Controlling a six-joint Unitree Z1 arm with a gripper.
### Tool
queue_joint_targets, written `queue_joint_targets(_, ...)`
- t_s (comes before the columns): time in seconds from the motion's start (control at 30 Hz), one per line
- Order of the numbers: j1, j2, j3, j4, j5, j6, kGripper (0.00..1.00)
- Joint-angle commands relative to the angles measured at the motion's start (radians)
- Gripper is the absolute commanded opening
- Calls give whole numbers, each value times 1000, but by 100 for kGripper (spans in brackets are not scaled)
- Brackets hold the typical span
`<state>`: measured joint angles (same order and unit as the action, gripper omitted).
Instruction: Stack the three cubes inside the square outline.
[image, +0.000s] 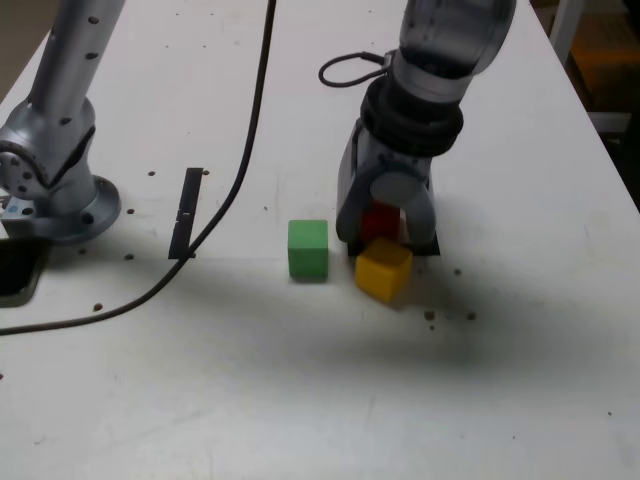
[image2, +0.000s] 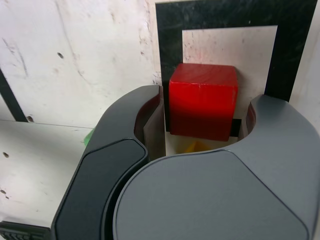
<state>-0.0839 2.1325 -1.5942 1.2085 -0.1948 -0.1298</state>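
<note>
The red cube rests on the table within the square outline, its lower edge overlapping the black frame. My gripper straddles it from above, jaws slightly open, with a thin gap showing on each side of the cube. The yellow cube lies just in front of the outline, turned at an angle, and peeks out under the red one in the wrist view. The green cube stands apart, toward the exterior view's left of the yellow one.
A straight black tape strip lies further toward the exterior view's left. A black cable curves across the white table past the strip. A grey arm base stands at the far left edge. Small dark specks dot the surface.
</note>
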Motion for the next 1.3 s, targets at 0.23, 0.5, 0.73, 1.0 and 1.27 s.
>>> queue_joint_targets(0.23, 10, -54, -60, 72, 31, -4, 65)
queue_joint_targets(0.5, -5, -107, -80, 118, 33, -5, 65)
queue_joint_targets(0.73, -62, -172, -82, 121, 28, 18, 65)
queue_joint_targets(1.0, -151, -217, -40, 118, 23, 56, 65)
queue_joint_targets(1.27, -225, -207, 3, 70, 17, 107, 65)
